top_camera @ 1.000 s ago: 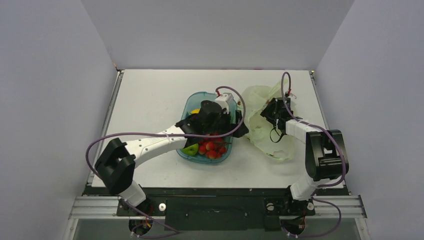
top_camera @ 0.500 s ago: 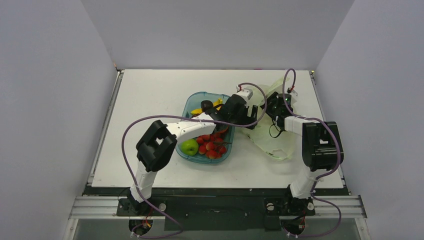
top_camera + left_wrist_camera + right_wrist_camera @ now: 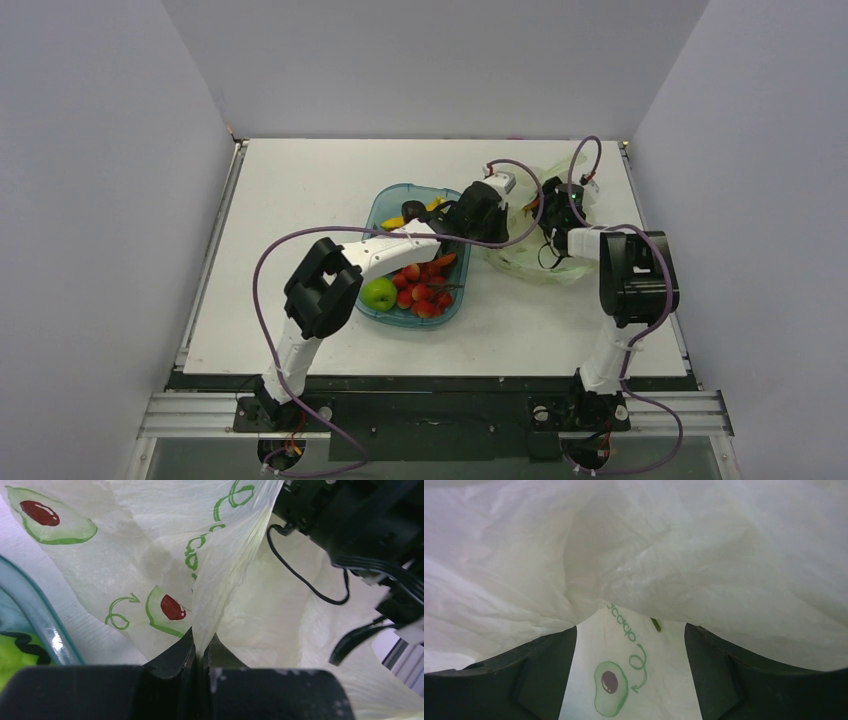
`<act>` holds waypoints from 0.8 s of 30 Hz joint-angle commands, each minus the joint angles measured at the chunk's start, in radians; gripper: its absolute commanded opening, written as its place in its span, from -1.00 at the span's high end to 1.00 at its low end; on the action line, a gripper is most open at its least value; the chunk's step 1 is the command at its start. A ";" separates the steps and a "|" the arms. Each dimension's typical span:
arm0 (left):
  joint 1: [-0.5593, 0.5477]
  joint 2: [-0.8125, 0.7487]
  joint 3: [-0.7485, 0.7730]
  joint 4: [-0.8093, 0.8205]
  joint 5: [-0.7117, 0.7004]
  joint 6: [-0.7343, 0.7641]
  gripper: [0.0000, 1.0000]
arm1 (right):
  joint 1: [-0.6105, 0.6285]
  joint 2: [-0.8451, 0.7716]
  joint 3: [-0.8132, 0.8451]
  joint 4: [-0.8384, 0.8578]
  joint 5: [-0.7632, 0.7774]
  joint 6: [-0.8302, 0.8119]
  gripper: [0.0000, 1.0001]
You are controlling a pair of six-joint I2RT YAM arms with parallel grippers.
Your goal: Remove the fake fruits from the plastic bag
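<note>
The pale-green plastic bag (image 3: 548,262) lies crumpled right of the tray, printed with avocado marks. My left gripper (image 3: 202,639) is shut on a raised fold of the plastic bag (image 3: 150,555) at its left edge; in the top view the left gripper (image 3: 503,225) reaches over the tray's far right corner. My right gripper (image 3: 630,645) stands open inside the plastic bag (image 3: 634,555), film draped over both fingers, a small green sliver (image 3: 656,624) just ahead. Fake fruits lie in the tray: green apple (image 3: 379,293), red berries (image 3: 425,291), banana (image 3: 428,207).
The clear teal tray (image 3: 381,215) sits mid-table, and its rim (image 3: 37,617) shows at the left of the left wrist view. The right arm's black wrist and cables (image 3: 360,525) hang close above the bag. Grey walls enclose the table on three sides.
My left arm swung from above the tray to the bag's left edge and shut on a fold. The right gripper opened wider. The bag has bunched up toward the far side.
</note>
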 commanded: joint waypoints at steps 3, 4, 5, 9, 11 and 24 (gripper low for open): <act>0.004 -0.010 0.032 0.024 0.112 -0.023 1.00 | -0.001 0.081 0.080 0.113 0.016 0.060 -0.50; 0.003 -0.010 0.026 0.027 0.118 -0.030 1.00 | 0.000 0.089 0.096 0.109 0.020 0.061 -0.53; 0.003 -0.009 0.022 0.034 0.129 -0.032 1.00 | -0.001 0.111 0.107 0.106 0.025 0.060 -0.54; 0.001 -0.009 0.000 0.052 0.160 -0.051 1.00 | 0.004 0.169 0.162 0.100 0.042 0.050 -0.60; 0.001 -0.010 -0.016 0.063 0.171 -0.059 1.00 | 0.007 0.207 0.200 0.099 0.035 0.045 -0.61; 0.003 -0.045 -0.107 0.091 0.162 -0.082 1.00 | 0.017 0.247 0.326 -0.011 0.052 0.022 0.13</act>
